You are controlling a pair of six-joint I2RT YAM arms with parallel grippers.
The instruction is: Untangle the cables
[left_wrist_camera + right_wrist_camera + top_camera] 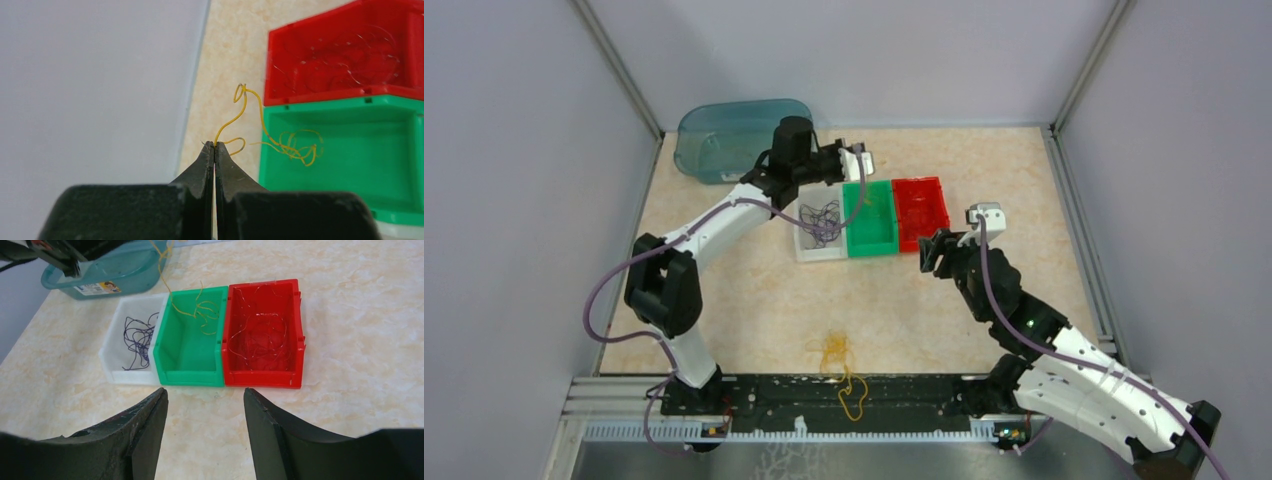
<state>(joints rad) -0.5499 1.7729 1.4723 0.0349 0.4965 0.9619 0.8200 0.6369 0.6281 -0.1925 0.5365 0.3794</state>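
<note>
My left gripper (215, 145) is shut on a thin yellow cable (290, 147). It holds the cable above the far end of the green bin (350, 200), and the curly end hangs into the bin. In the top view the left gripper (856, 160) is behind the bins. The white bin (130, 376) holds purple cables (137, 337). The red bin (262, 379) holds thin silvery cables (260, 335). A yellow-orange clump (839, 350) lies on the table near the front edge. My right gripper (205, 392) is open and empty, in front of the bins.
A teal translucent tub (724, 140) stands at the back left, behind my left arm. The three bins sit side by side mid-table. Grey walls enclose the table on the left, back and right. A black rail (904, 400) runs along the front edge.
</note>
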